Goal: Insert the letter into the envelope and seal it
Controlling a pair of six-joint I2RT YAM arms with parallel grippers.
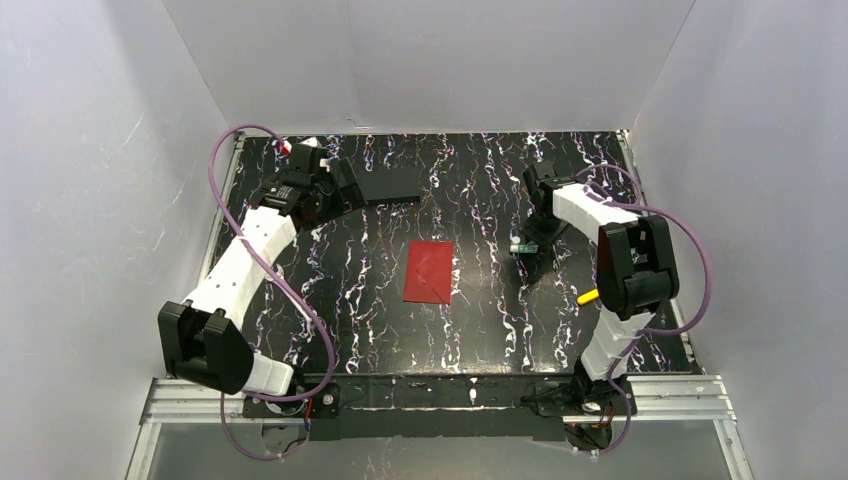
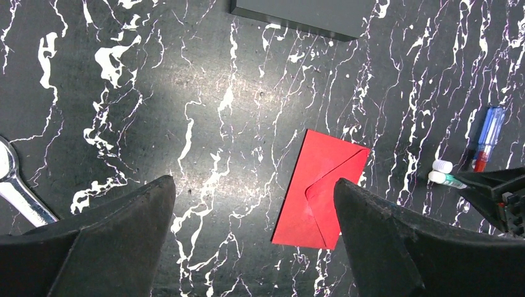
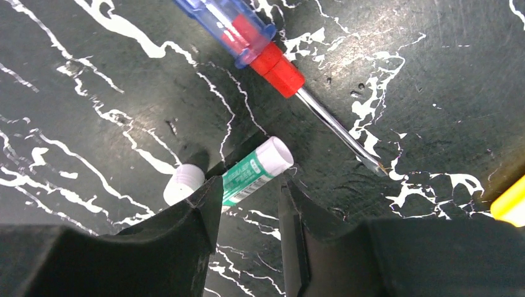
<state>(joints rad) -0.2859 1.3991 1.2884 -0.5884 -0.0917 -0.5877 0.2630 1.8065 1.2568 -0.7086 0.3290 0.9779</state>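
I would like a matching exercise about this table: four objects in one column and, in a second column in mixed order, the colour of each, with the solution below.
Objects
1. envelope
2. screwdriver
3. wrench
4. glue stick

Colours
A. green and white
B. shiny silver
C. plain red
D. blue and red handle, metal shaft

Pairs: 1-C, 2-D, 3-B, 4-A
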